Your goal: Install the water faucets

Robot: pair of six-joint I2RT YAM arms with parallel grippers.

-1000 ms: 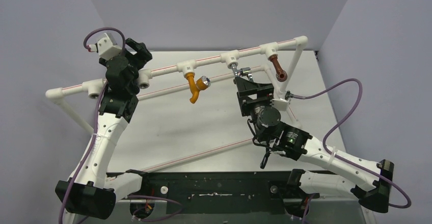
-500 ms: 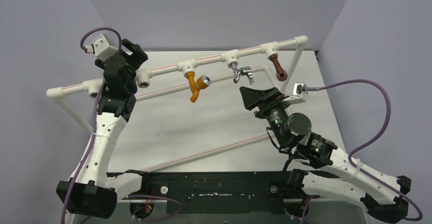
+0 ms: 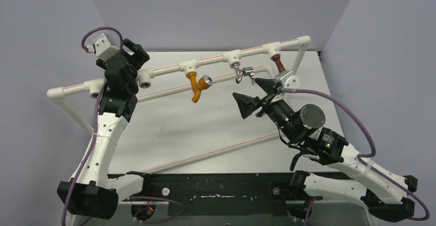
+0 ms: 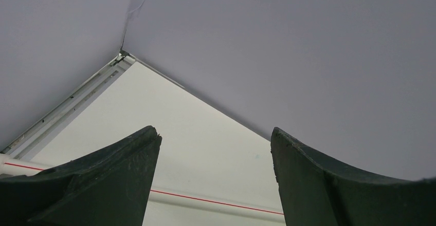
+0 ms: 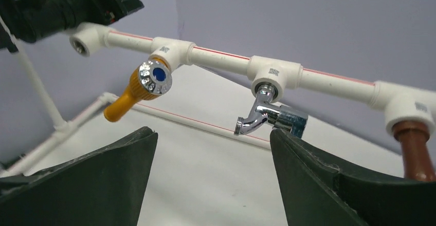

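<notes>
At the rear pipe rail (image 3: 211, 59), the right end effector (image 3: 255, 96) has let go of the silver faucet (image 3: 244, 73) and pulled back toward the near right.
- Its jaws are wide apart with nothing between them. The right wrist view looks through the gap (image 5: 212, 133) at the faucets from below.
- One second ago this end effector was right up against the silver faucet. Half a second ago it had already backed off. Now it has also rolled, so one finger sits lower left and the other upper right.

Silver faucet (image 5: 267, 115): it stays seated in its tee with the spout curving down, and hangs as it did before. Judgement: it holds unsupported, but this install step isn't done yet.

Orange faucet (image 3: 195, 87) (image 5: 139, 90) and brown faucet (image 3: 276, 60) (image 5: 411, 149): both sit in their own tees on either side of the silver one, position unchanged.

Left end effector (image 3: 138, 50): parked high by the left end of the rail, barely moved. Its jaws are apart and empty in its own view (image 4: 213, 131).

Open sockets remain on the left fittings (image 3: 146, 86). No loose faucet shows on the counter (image 3: 169, 128).
</notes>
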